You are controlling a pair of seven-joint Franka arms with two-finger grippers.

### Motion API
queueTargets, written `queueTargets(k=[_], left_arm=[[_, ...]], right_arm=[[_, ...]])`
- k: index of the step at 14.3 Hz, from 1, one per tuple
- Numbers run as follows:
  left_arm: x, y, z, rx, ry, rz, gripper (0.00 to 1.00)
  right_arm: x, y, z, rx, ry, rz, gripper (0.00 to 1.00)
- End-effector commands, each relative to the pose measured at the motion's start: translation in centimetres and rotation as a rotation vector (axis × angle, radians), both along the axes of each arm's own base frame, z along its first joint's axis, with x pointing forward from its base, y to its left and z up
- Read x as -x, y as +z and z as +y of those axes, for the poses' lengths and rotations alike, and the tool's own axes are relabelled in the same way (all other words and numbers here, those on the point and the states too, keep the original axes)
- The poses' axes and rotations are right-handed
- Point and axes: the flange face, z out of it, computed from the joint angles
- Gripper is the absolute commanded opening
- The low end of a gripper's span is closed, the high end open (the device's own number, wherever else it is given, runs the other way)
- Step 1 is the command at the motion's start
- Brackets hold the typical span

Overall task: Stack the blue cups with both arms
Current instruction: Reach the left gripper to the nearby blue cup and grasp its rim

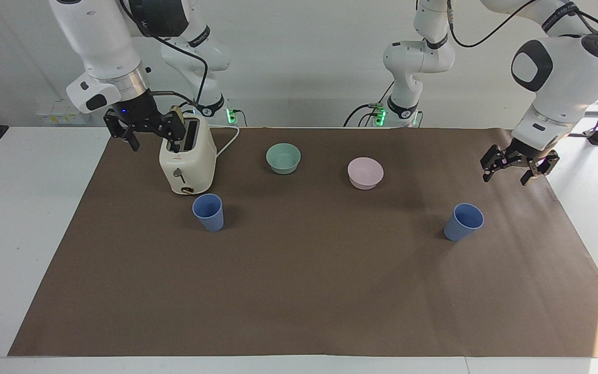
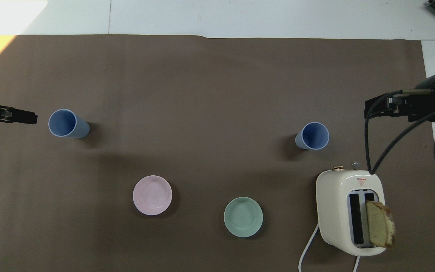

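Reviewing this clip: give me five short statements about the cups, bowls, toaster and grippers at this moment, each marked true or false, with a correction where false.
1. The two blue cups are stacked. False: the blue cup at the left arm's end and the blue cup by the toaster stand apart, upright on the brown mat.
2. A slice of bread sits in the toaster. True.
3. The left gripper holds a cup. False: it is open and empty, up in the air close to the cup at its end.
4. The pink bowl and mint-green bowl lie nearer the robots than both cups. True.
5. The right gripper is shut on the toaster's lever. False: it is open, beside the toaster's top.
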Motion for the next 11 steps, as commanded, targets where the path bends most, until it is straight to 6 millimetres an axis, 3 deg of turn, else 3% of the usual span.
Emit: queueTargets(k=[1,6,8,11], left_arm=[[-0.5,-3.5,0.6,-0.012,-0.01,-0.013,1.0],[-1.9,-9.9,0.5,0.015,0.02,0.029,1.0],[-2.3,-11.0,0.6,0.038,0.037,0.031,1.0],[-2.8,-13.6,0.3,0.037,0.039,0.048,0.79]], right_arm=[[0.6,0.0,-0.3,-0.007,-0.014,-0.012,1.0],[0.6,0.0,-0.3,-0.007,-0.014,-0.012,1.0],[0.6,0.0,-0.2,-0.009,-0.014,-0.011,1.0],[0.6,0.0,-0.3,-0.007,-0.014,-0.012,1.0]])
